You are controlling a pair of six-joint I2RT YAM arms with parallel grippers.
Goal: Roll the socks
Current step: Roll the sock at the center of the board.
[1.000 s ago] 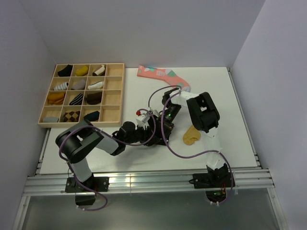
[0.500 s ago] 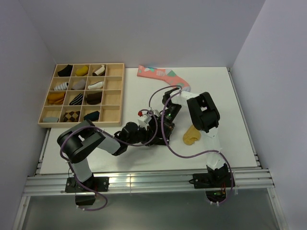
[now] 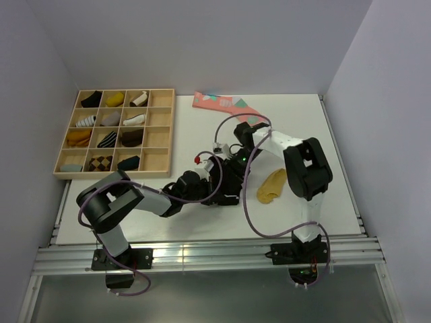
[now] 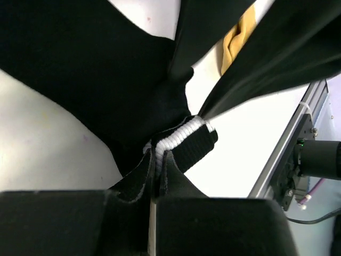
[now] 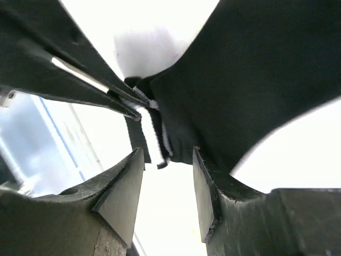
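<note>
**Top view:** the tan sock [image 3: 271, 186] lies flat on the table [image 3: 323, 134], right of centre. The pink sock [image 3: 225, 104] lies at the far edge. The tray [image 3: 170, 131] sits far left.

**Left wrist view:** the left gripper [image 4: 158, 160] is fully closed, pinching the white-striped cuff [image 4: 184, 132] of the black sock [image 4: 106, 69]. The rest of that sock spreads over the table, with the tan sock beyond it.

**Right wrist view:** the right gripper [image 5: 166, 178] is partly open and holds nothing. The cuff sits just past its 2 fingertips.
</note>
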